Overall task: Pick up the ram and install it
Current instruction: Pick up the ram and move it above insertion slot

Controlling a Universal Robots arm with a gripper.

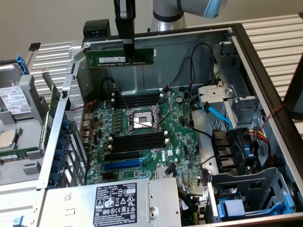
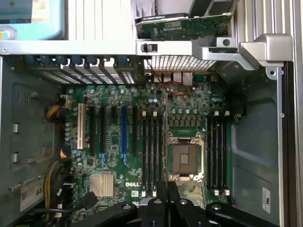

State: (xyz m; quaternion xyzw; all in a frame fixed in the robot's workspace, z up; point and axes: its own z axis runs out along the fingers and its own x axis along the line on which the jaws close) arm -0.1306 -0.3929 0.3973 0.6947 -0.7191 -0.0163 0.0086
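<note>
At the exterior view's left, a drive point(image 1: 13, 100) lay on a swung-out cage, clear of the work. The case point(image 1: 165, 68) sat open on the slatted table point(image 1: 277, 26), its board point(image 1: 182, 142) bare to reach from above.

Over the far side of the case the tool point(image 1: 128, 47) was clenched on the ram point(image 1: 102, 58), pinching its upper edge near the middle. That grip likely served to hang the stick level, contact edge down, with its length running the same way as the slots. The ram was in the air, well apart from the board and touching nothing but the tool.

Below it lay the far slots point(image 1: 139, 100), then the socket point(image 1: 140, 121) with its raised lever, then the near slots point(image 1: 137, 142) and a blue slot point(image 1: 122, 164). A black cable point(image 1: 108, 81) looped beside the end of the far slots and might have crowded a descent there.

Further right, a blue cable point(image 1: 218, 116) and a bundle of wires point(image 1: 258, 137) lay off the slots.
</note>
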